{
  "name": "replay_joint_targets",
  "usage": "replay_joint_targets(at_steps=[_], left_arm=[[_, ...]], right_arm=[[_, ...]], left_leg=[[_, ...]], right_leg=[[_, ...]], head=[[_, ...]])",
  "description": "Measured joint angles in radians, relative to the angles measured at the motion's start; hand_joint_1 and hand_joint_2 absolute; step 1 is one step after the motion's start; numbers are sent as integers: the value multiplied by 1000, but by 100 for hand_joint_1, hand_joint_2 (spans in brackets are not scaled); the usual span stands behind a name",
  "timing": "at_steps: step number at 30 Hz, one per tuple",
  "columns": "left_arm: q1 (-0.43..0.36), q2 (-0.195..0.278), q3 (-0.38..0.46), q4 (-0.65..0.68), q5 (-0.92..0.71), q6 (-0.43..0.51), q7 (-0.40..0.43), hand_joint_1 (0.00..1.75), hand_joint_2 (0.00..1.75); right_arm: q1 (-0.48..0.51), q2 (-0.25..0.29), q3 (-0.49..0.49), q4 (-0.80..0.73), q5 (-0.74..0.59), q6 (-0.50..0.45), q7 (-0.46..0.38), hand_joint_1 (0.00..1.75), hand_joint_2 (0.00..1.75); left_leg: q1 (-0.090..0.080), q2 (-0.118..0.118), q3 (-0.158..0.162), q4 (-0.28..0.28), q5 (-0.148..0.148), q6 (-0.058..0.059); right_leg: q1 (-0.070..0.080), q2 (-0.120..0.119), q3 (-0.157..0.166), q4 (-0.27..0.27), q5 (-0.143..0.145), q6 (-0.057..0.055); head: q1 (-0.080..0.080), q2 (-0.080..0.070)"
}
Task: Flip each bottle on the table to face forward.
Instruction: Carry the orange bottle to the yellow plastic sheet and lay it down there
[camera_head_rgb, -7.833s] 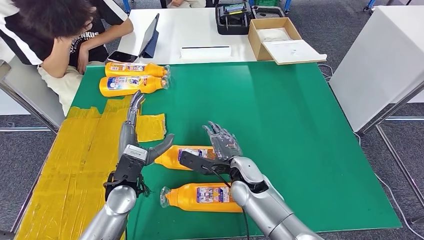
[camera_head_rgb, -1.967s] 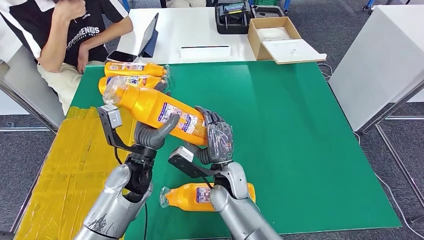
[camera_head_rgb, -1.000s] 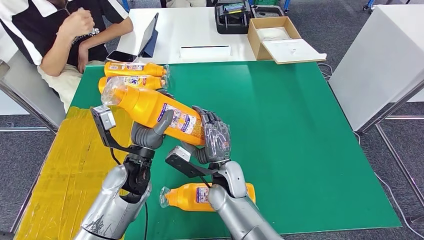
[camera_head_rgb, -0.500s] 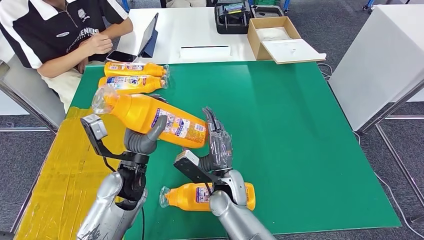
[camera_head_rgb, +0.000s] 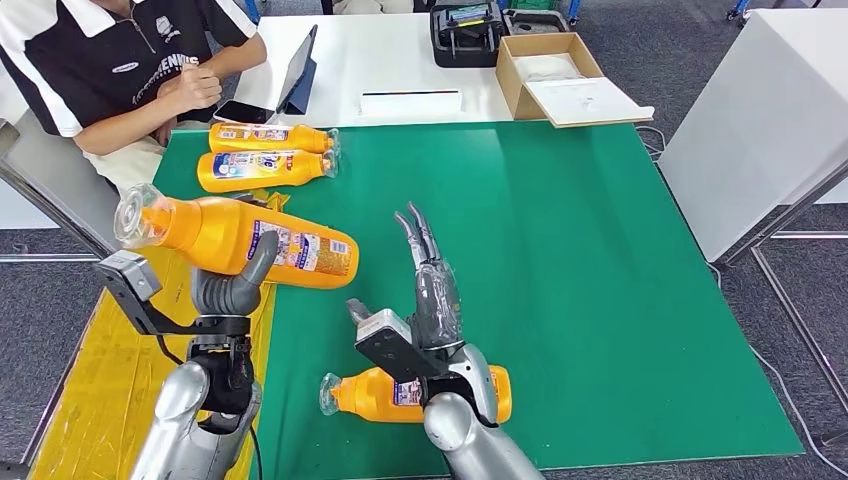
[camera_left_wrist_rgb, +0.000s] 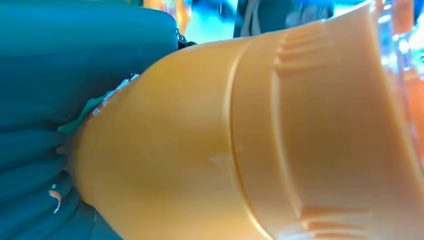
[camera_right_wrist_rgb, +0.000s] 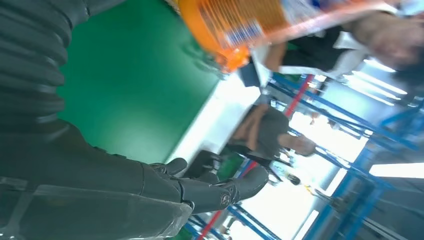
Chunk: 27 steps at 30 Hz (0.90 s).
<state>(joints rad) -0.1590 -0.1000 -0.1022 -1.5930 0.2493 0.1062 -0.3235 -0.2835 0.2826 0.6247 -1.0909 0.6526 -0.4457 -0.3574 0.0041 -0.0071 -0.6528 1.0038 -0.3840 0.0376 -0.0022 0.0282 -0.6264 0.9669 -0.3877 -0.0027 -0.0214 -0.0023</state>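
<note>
From the head view, the left hand (camera_head_rgb: 232, 290) is gripping an orange bottle (camera_head_rgb: 240, 238) and holding it in the air over the left edge of the green table (camera_head_rgb: 600, 250), above the yellow taped strip (camera_head_rgb: 120, 340); the bottle is lying nearly level, its clear cap pointing left. The right hand (camera_head_rgb: 432, 290) is standing upright with its fingers straight and close together, holding nothing, well apart from the lifted bottle. Just below it a second orange bottle (camera_head_rgb: 375, 393) is lying on the mat near the front edge. Two more bottles (camera_head_rgb: 265, 155) are lying side by side at the far left corner, beside a seated person (camera_head_rgb: 110, 70).

In the left wrist view, the held bottle's orange shoulder (camera_left_wrist_rgb: 240, 150) is pressing against the hand's ribbed cover (camera_left_wrist_rgb: 35, 165).

In the right wrist view, which is blurred, the right hand's fingers (camera_right_wrist_rgb: 220, 192) are probably stretching out free, with the bottle's base (camera_right_wrist_rgb: 235, 25) apart from them.
</note>
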Motion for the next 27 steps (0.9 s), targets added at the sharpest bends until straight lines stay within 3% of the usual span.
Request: replay_joint_targets(at_steps=[6,10,22,27], left_arm=[[-1,27,35,6,-174,151,-52,175,175],[-8,43,44,20,-208,182,-65,175,175],[-18,52,44,32,-235,202,-67,175,175],[-65,58,32,104,-467,368,-98,175,175]], right_arm=[[108,-119,1,-340,-6,-29,-20,0,175],[155,-180,-6,-496,-12,-47,-29,0,175],[187,-228,-7,-612,-26,-65,-45,0,175],[225,-276,-21,-680,-81,-173,-104,0,175]], left_leg=[[0,-3,-1,0,0,0],[-1,-2,-1,0,-1,0],[0,-2,0,0,0,0],[0,-3,-1,0,0,0]], right_leg=[[0,-1,0,0,0,0],[-1,0,0,0,0,0],[0,0,-1,0,0,0],[0,-2,0,0,0,0]], head=[[0,0],[0,0],[0,0],[0,0]])
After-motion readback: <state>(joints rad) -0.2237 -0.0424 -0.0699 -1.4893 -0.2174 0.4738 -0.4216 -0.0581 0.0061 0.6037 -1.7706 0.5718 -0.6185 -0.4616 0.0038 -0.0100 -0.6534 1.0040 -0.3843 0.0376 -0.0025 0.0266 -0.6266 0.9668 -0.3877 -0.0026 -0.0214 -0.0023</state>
